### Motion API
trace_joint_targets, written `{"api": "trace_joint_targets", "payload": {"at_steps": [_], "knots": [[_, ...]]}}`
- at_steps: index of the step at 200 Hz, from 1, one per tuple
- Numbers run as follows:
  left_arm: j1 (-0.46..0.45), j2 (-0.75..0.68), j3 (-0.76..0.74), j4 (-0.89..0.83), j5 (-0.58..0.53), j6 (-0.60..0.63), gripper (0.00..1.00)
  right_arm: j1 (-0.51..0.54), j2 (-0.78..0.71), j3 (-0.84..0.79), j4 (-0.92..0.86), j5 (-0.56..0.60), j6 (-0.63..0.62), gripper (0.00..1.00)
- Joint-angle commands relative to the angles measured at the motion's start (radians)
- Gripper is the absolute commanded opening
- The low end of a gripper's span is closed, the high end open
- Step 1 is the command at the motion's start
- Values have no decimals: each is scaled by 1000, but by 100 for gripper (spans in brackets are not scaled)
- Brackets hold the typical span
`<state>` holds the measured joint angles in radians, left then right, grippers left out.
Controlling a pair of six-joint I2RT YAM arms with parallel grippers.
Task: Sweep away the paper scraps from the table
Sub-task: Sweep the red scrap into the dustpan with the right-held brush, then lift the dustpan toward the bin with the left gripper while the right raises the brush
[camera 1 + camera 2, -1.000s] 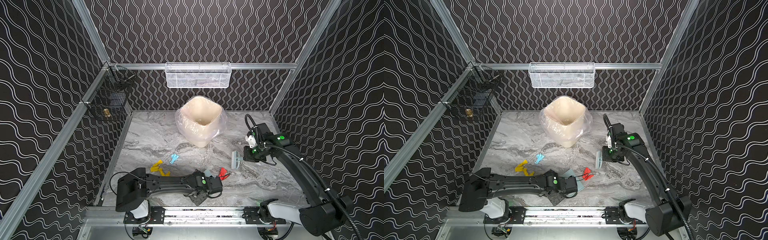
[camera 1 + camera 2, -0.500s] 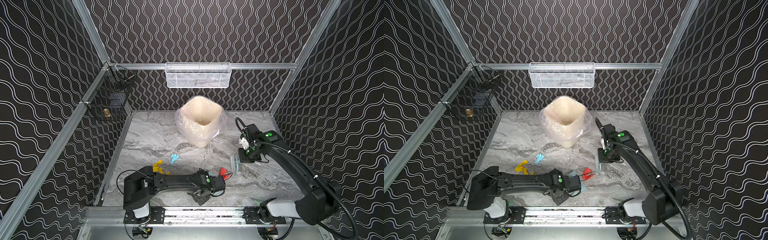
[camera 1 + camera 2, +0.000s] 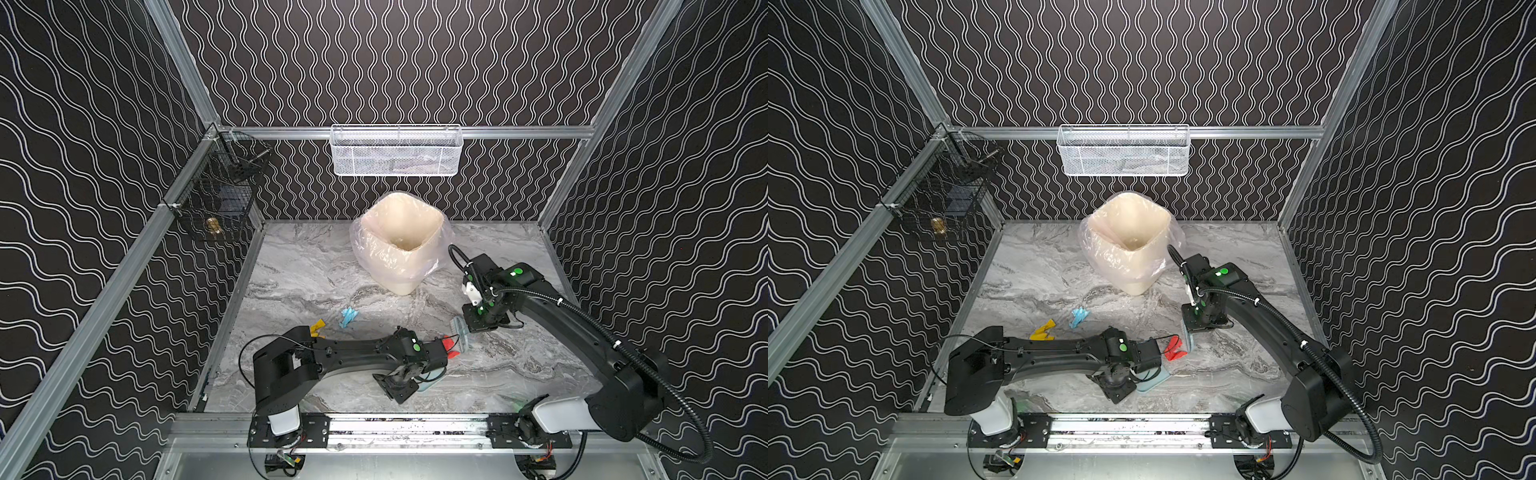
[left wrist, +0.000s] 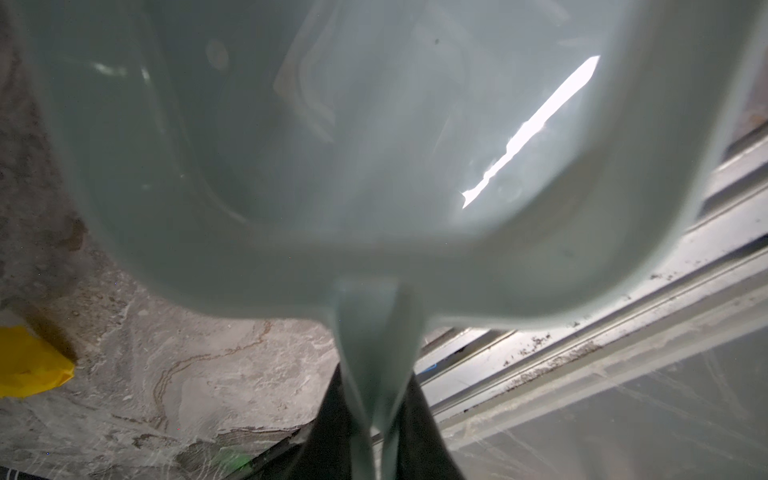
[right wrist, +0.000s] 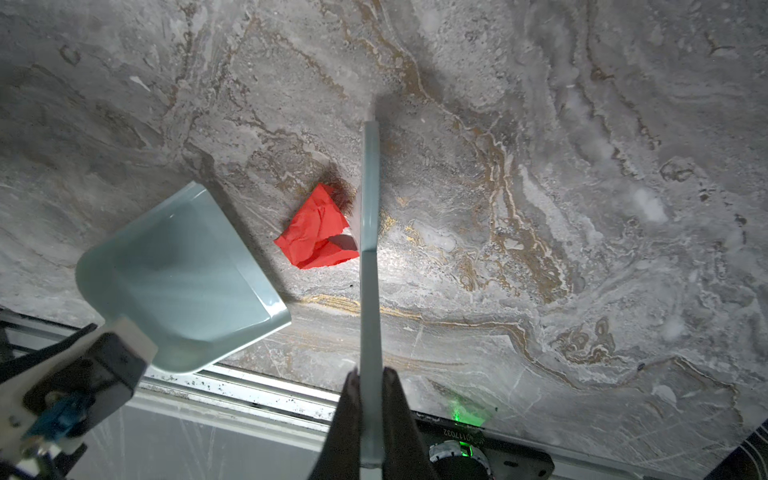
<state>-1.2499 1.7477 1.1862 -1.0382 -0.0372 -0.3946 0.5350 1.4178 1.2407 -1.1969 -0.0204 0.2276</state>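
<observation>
Paper scrap point(image 5: 316, 232) is risking slipping past the left gripper's point(image 4: 376, 386) pinched dustpan point(image 5: 178, 282) if the right gripper's point(image 5: 371, 378) pinched brush point(image 5: 370, 249) is pushing crooked.

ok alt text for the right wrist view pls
The right gripper, shut on a pale blue brush, holds it beside a crumpled red paper scrap on the marble table. A pale blue dustpan sits on the scrap's other side, mouth facing it.
</observation>
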Motion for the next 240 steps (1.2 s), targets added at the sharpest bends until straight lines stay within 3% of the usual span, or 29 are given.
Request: {"api": "trace_joint_targets", "payload": {"at_steps": [1, 62, 135, 180, 240], "knots": [[8, 11, 0, -14, 26, 30, 0, 19, 7, 6, -24, 1, 7, 0], [30, 36, 9, -10, 26, 57, 0, 87, -1, 25, -21, -50, 18, 0], [44, 57, 16, 18, 17, 62, 0, 170, -41, 21, 13, -260, 42, 0], [44, 52, 0, 41, 8, 46, 0, 149, -40, 60, -81, -80, 42, 0], [44, 11, -22, 50, -56, 26, 0, 103, -26, 93, -38, -44, 30, 0]]}}
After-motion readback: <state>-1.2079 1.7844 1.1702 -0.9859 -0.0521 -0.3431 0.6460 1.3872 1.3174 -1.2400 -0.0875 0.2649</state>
